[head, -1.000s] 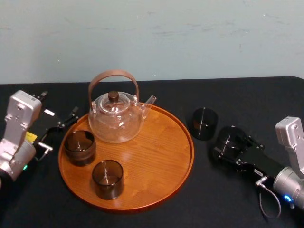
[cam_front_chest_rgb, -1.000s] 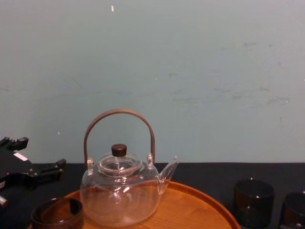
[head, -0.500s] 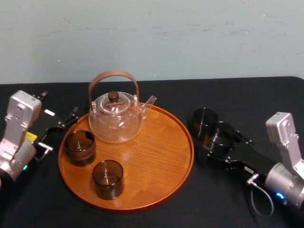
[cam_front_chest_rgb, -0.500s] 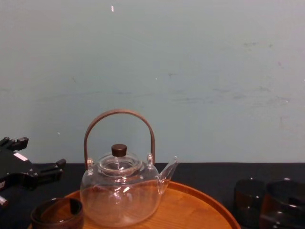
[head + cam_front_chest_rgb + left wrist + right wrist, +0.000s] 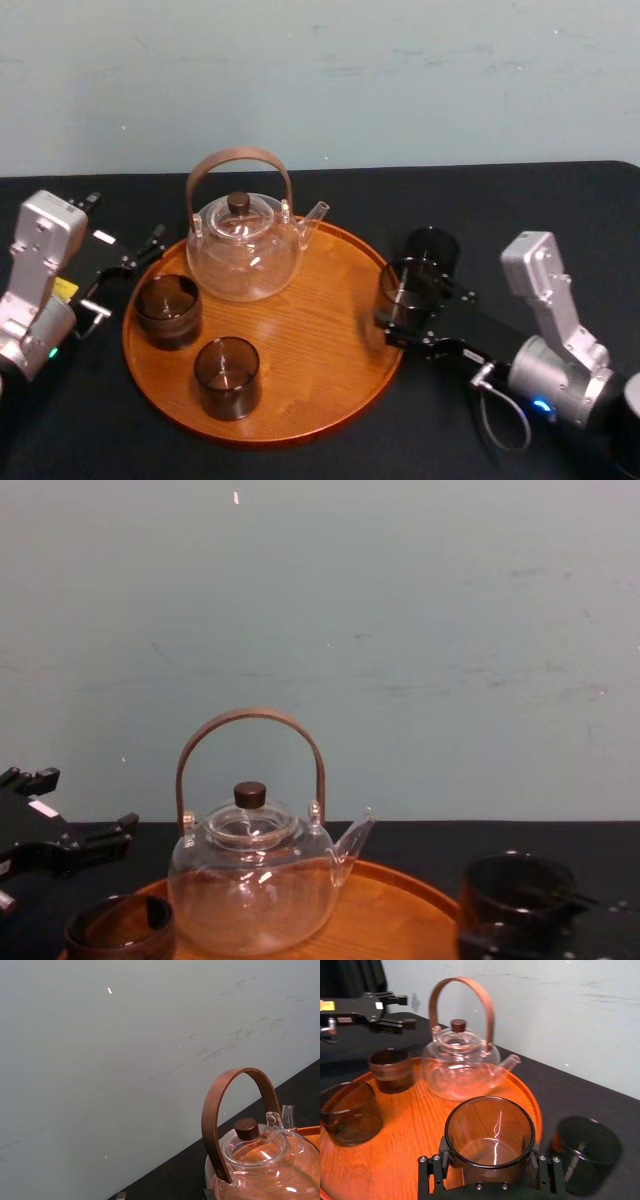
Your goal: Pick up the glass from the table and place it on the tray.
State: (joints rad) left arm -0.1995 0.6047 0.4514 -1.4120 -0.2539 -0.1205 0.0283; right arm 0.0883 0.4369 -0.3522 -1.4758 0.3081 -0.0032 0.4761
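My right gripper [image 5: 407, 305] is shut on a dark clear glass [image 5: 405, 285], holding it upright over the right rim of the round orange-brown tray [image 5: 320, 345]. In the right wrist view the glass [image 5: 490, 1130] sits between the gripper's black fingers [image 5: 434, 1167] with the tray's wood [image 5: 415, 1130] beneath and beyond it. The chest view shows the held glass [image 5: 515, 895] at the tray's right edge [image 5: 400, 910]. My left gripper [image 5: 125, 270] hangs open above the table left of the tray.
A clear glass teapot [image 5: 243, 245] with a brown handle stands at the tray's back. Two dark glasses [image 5: 168, 308] [image 5: 227, 375] stand on the tray's left and front. Another dark glass [image 5: 435, 248] stands on the black table just right of the tray.
My right gripper has carried the glass leftward, from the table beside the other loose glass to above the tray's right rim. The left arm has stayed still.
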